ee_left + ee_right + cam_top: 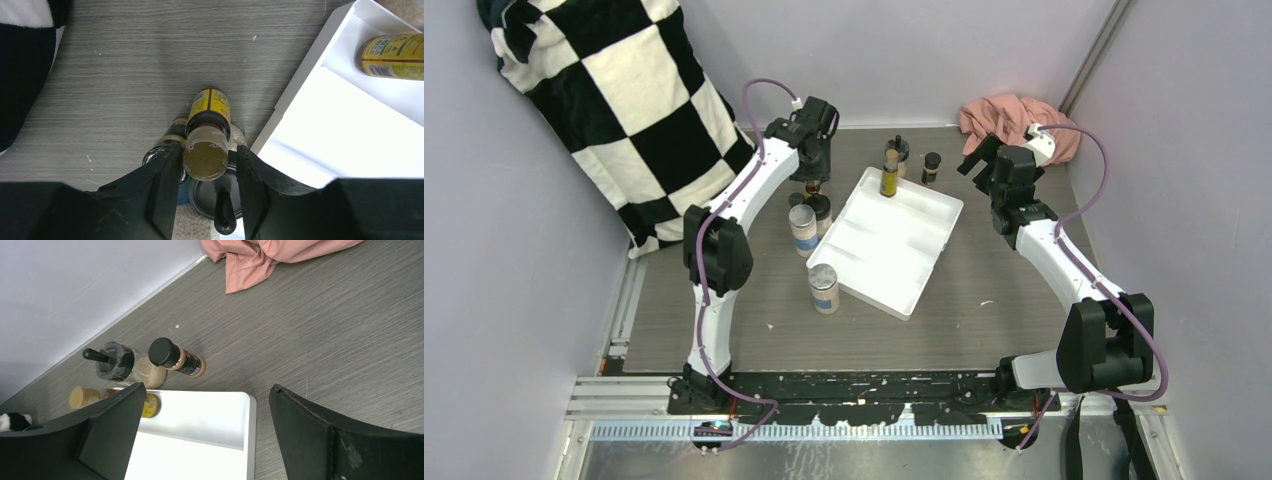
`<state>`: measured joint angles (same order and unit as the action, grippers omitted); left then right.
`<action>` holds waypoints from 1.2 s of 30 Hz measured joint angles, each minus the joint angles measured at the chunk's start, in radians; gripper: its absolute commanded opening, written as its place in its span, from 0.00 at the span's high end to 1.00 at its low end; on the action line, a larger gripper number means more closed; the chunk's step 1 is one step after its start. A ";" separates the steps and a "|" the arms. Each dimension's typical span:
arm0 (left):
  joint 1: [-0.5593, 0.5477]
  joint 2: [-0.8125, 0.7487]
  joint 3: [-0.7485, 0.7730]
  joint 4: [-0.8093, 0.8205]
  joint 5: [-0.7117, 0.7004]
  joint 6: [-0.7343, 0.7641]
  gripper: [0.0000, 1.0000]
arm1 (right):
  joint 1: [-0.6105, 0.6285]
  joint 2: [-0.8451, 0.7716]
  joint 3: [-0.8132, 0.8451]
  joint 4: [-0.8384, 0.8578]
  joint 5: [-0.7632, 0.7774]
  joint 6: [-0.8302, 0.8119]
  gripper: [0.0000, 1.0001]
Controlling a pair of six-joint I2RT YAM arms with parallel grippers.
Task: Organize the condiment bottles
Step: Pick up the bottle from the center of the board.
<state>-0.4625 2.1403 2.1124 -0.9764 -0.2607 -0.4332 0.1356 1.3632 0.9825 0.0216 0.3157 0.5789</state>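
Left of the white tray (pixel 300 90), left gripper (pixel 207 156) spread astride the upright yellow bottle (pixel 210 102); right gripper (pixel 206 390) agape, empty, farther off.

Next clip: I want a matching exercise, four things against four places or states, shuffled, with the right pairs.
Things:
1. left gripper
2. right gripper
3. black-capped bottle
4. pink cloth

Places or states:
A. just beyond the far edge of the tray
B. open, holding nothing
C. in the far right corner
D. around a brown-capped bottle

Pairs: 1-D, 2-B, 3-A, 4-C
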 measured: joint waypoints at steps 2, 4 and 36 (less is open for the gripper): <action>0.000 0.000 0.000 0.000 0.000 0.001 0.58 | 0.000 0.000 0.000 0.000 0.000 0.000 0.01; 0.000 0.000 0.000 0.000 0.000 0.002 0.59 | 0.000 0.000 0.000 0.000 0.000 0.000 0.01; 0.000 0.000 -0.010 0.047 -0.008 0.023 0.83 | 0.001 0.000 -0.005 0.000 0.000 0.000 0.01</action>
<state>-0.4625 2.1403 2.1029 -0.9295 -0.2684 -0.4107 0.1364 1.3632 0.9771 0.0216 0.3157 0.5785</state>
